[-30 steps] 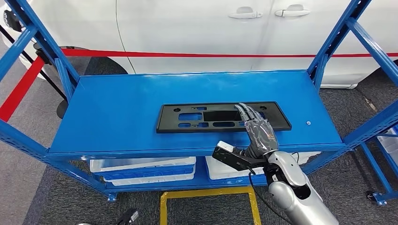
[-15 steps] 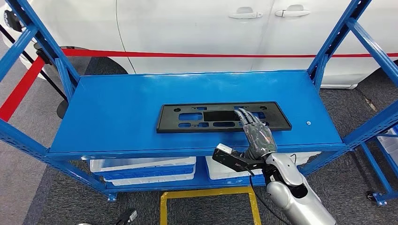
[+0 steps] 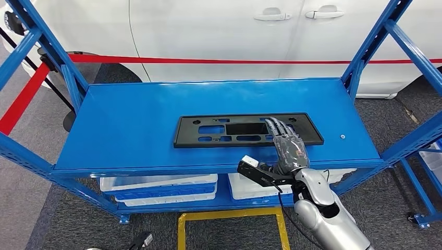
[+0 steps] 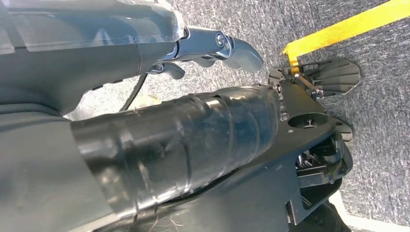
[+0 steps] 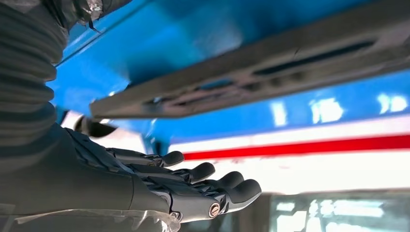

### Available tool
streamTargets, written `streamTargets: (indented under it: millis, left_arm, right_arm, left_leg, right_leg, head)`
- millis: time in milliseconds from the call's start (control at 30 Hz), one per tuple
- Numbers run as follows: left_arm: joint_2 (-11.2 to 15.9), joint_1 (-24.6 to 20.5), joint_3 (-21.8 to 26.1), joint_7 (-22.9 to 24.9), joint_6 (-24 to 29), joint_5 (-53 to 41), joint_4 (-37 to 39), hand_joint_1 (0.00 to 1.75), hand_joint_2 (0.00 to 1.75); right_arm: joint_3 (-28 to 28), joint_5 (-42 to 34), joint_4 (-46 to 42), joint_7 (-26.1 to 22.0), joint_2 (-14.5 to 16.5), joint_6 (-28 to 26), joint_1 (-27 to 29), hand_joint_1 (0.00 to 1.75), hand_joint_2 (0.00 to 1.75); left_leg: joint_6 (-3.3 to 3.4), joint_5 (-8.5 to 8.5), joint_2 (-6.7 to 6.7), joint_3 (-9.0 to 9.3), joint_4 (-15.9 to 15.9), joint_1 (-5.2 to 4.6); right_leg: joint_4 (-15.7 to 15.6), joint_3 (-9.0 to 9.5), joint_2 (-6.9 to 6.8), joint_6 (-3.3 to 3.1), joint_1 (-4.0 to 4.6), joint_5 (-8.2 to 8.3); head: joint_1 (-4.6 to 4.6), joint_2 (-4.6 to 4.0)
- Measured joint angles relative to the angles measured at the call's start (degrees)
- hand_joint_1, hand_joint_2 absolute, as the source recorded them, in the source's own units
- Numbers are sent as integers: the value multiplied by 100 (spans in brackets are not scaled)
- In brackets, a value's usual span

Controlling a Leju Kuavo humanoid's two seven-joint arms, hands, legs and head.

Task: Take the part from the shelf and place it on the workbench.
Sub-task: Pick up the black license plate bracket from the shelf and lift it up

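Floor marking: yellow tape outline point(image 3: 232, 221) lay on grey carpet at 6 o'clock, nearest the camera in the head view.
Right arm: silver arm point(image 3: 326, 219) rose from 5 o'clock toward the shelf's front edge, with a small dark camera block point(image 3: 259, 174) fixed at the wrist.
Right robot hand: right robot hand point(image 3: 288, 143) hovered above the right part of the part, fingers point(image 5: 203, 171) stretched out and spread apart, holding nothing; the right wrist view showed a clear gap between them and the part.
Left robot hand: left robot hand point(image 4: 159, 145) appeared in the left wrist view as a dark taped bulk over the carpet, and I could not tell whether it was spread or curled.
Part: flat black plastic part point(image 3: 234, 130), long and rectangular with several cut-outs, lay flat on the blue shelf point(image 3: 130, 120), about the middle and slightly toward the front edge.
Bins: white and blue bins point(image 3: 159, 187) sat on the lower level beneath the shelf, at 7 o'clock.
Shelf frame: blue uprights point(image 3: 375, 47) stood at either end of the shelf.
Barrier: red tape point(image 3: 234, 61) ran across behind the shelf at 12 o'clock.
Car: white car point(image 3: 219, 31) stood farthest back, its door handles point(image 3: 307, 14) near 1 o'clock.
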Motion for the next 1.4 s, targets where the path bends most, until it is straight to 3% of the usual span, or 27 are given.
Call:
streamTargets:
  millis: [167, 600, 1067, 1200, 1400]
  left_arm:
    - [3, -3, -33, -1, -11, -31, 0, 0, 0]
    - [48, -22, -181, -27, -77, -96, 0, 0, 0]
    - [48, -23, -190, -27, -74, -64, 0, 0, 0]
    - [48, -23, -190, -27, -72, -42, 0, 0, 0]
    - [48, -20, -190, -28, -51, 8, 0, 0, 0]
  right_arm:
    - [-19, 479, 533, 315, 117, -309, -240, 0, 175]
    - [-78, 1249, 2455, 891, 588, -361, -953, 0, 175]
    - [-87, 1268, 3048, 909, 808, -304, -1238, 0, 175]
    - [-103, 1268, 3098, 909, 834, -322, -1245, 173, 175]
    - [-163, 1270, 3128, 852, 879, -353, -1143, 175, 175]
  left_leg:
    - [0, 0, 1, 1, 1, 0]
    - [0, 1, 2, 3, 2, 0]
    - [0, 1, 4, 30, 1, 0]
    - [0, 1, 4, 35, 1, 0]
    - [0, 2, 3, 35, 2, 0]
  right_leg:
    - [0, 0, 1, 0, 0, 0]
    - [4, -1, 3, 0, 0, 0]
    - [4, 25, 3, 0, 0, 0]
    - [4, 30, 3, 0, -1, 1]
    - [5, 31, 1, 0, -1, 1]
  head:
    - [0, 0]
    - [0, 0]
    - [1, 0]
    - [1, 0]
    - [1, 0]
